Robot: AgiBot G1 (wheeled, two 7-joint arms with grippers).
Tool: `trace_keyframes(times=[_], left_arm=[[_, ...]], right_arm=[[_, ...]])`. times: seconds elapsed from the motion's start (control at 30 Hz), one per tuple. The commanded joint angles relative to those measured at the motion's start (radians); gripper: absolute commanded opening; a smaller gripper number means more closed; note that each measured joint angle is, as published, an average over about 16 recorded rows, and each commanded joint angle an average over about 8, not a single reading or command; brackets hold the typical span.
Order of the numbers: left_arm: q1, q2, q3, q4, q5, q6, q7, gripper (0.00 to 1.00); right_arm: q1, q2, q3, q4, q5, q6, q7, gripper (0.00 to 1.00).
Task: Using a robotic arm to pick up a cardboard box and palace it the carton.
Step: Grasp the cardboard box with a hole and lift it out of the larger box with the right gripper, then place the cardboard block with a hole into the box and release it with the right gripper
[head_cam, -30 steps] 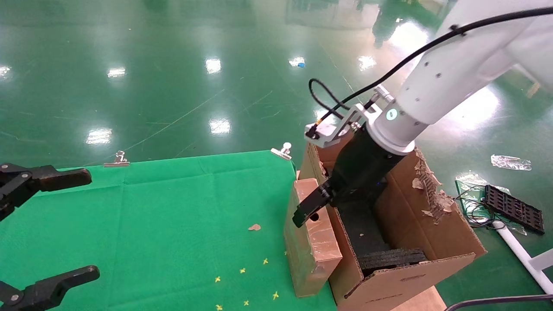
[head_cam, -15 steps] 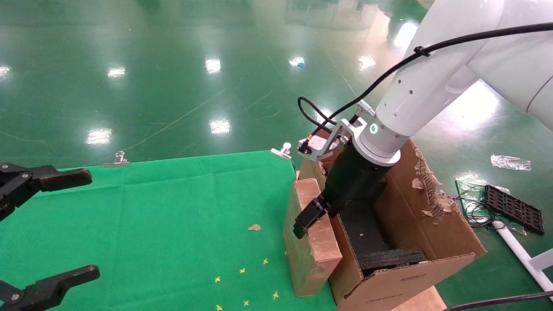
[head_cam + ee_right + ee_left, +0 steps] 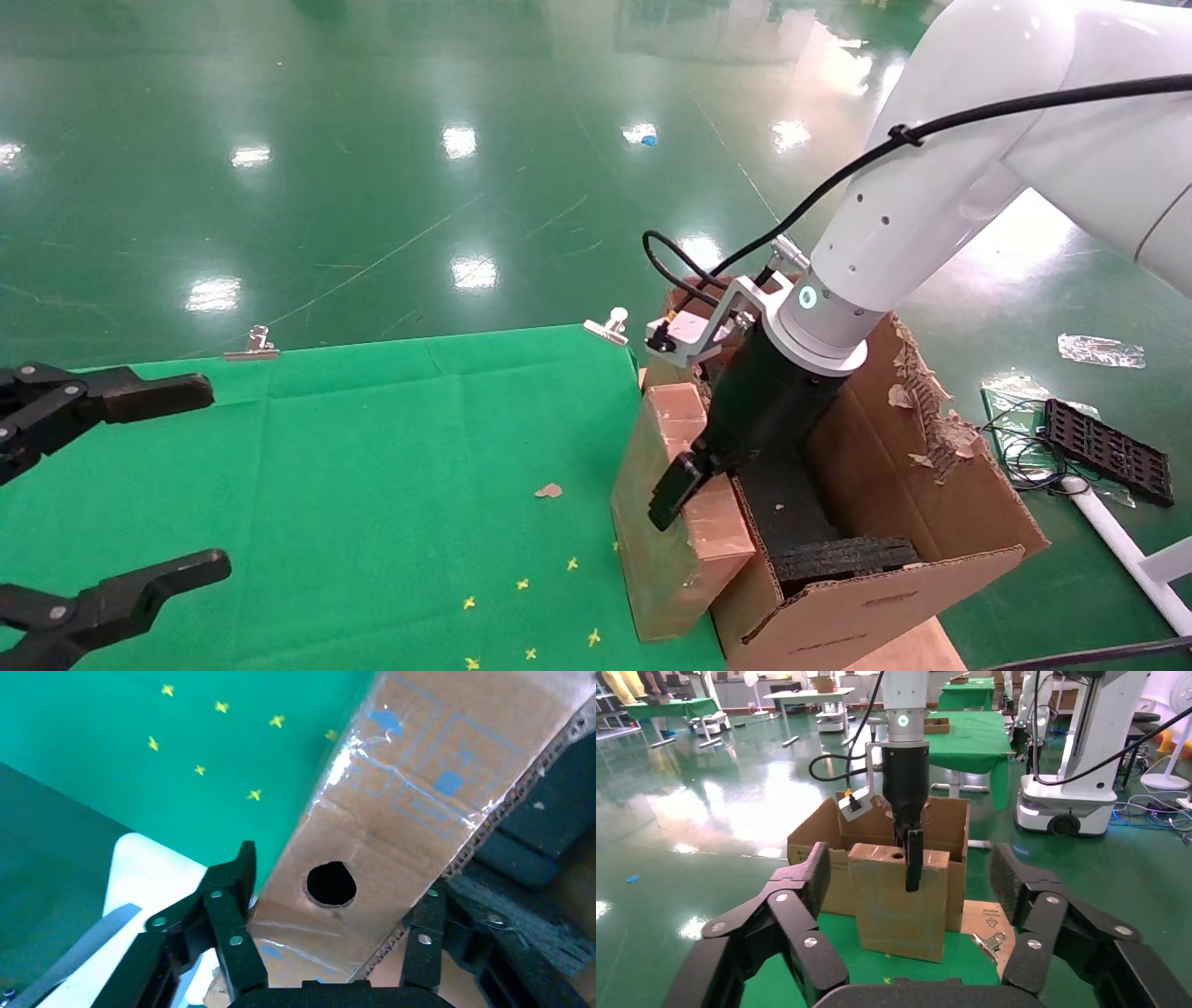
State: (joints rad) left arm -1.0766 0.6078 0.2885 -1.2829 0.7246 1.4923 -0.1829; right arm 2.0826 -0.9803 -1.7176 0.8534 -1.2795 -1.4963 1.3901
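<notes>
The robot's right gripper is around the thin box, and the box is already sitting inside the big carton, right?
Not quite. The right gripper is around the top edge of the thin box, but the box is not in the carton yet. The head view shows it standing on the green table, just outside the carton's wall.

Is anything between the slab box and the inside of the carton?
Only the carton's own near wall. The cardboard box stands upright on the green table against it, with the right gripper straddling its top edge. Nothing else visible blocks the way.
</notes>
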Motion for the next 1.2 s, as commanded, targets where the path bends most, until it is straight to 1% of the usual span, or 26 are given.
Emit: trace_keyframes(times=[0.03,0.17,0.3,0.4,0.57,0.77,0.93,0.97,1.07,1.2], left_arm=[[0.000,0.000,0.000,0.000,0.000,0.000,0.000,0.00],[0.000,0.000,0.000,0.000,0.000,0.000,0.000,0.00],[0.000,0.000,0.001,0.000,0.000,0.000,0.000,0.00],[0.000,0.000,0.001,0.000,-0.001,0.000,0.000,0.00],[0.000,0.000,0.001,0.000,-0.001,-0.001,0.001,0.00],[0.000,-0.001,0.002,0.000,-0.001,-0.001,0.001,0.00],[0.000,-0.001,0.002,0.000,-0.001,-0.001,0.001,0.00],[0.000,-0.001,0.002,0.000,-0.001,-0.001,0.001,0.06],[0.000,-0.001,0.002,0.000,-0.001,-0.001,0.001,0.43],[-0.001,-0.001,0.002,0.000,-0.002,-0.001,0.001,0.93]], right_arm=[[-0.003,-0.001,-0.003,0.001,-0.003,-0.002,0.003,0.00],[0.004,0.004,-0.002,0.010,-0.005,-0.002,-0.007,0.00],[0.037,0.030,0.022,0.027,0.008,0.010,-0.047,0.00],[0.083,0.069,0.060,0.035,0.034,0.025,-0.100,0.00],[0.192,0.156,0.125,0.017,0.054,0.053,-0.202,0.00],[0.311,0.250,0.150,-0.059,-0.008,0.071,-0.272,0.00],[0.354,0.303,0.128,-0.134,-0.079,0.056,-0.288,0.00],[0.356,0.310,0.121,-0.148,-0.091,0.053,-0.289,0.00],[0.346,0.331,0.103,-0.182,-0.120,0.045,-0.292,0.00],[0.308,0.353,0.079,-0.215,-0.142,0.043,-0.295,0.00]])
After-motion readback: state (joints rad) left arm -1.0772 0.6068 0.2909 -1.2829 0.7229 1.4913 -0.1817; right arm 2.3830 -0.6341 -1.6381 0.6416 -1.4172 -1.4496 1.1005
